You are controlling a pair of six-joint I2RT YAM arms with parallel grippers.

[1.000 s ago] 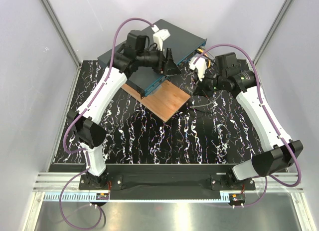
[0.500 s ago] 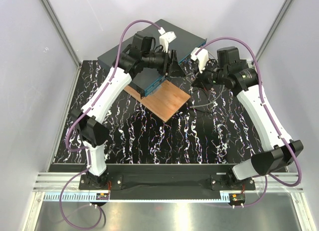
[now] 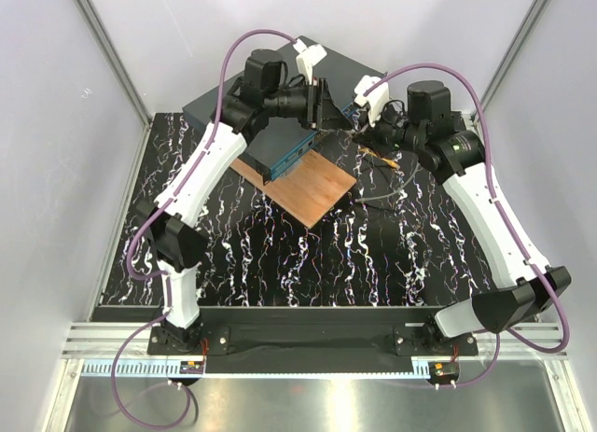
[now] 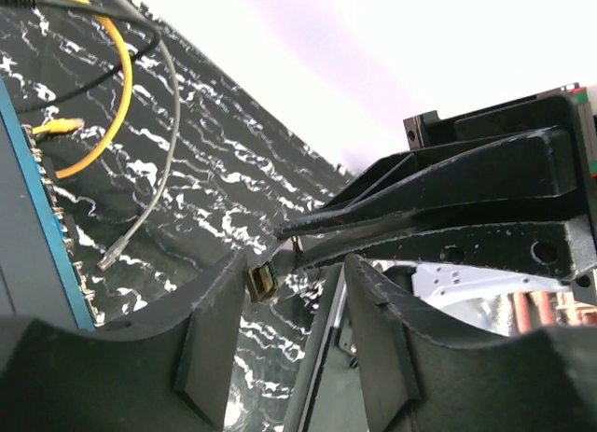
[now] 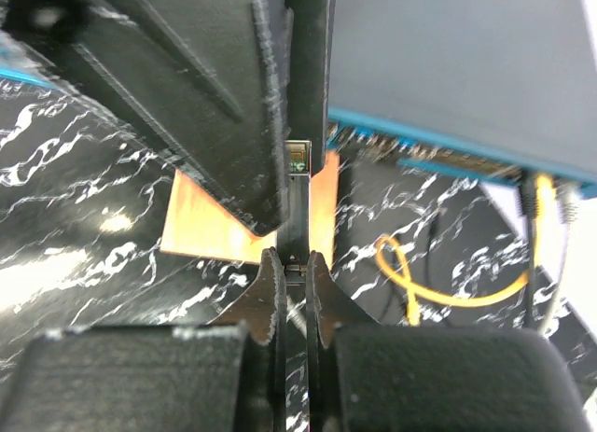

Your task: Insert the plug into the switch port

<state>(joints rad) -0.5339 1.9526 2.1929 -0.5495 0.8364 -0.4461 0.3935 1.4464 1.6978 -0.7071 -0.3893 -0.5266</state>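
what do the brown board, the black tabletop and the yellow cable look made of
Board: likely wood or a wood-look laminate, matte orange-brown with fine straight streaks. Tabletop: black with white marble-like veins and soft glare; stone or a printed sheet, can't tell. Yellow cable: flexible plastic jacket, smooth and curling in a loop.

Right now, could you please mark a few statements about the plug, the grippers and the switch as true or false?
1. The right gripper pinches the plug. True.
2. The plug sits in a port of the switch. False: it is held clear of the switch.
3. A yellow cable lies by the switch's front. True.
4. The left gripper is shut. False: its fingers stand apart, with the plug at the gap between them.
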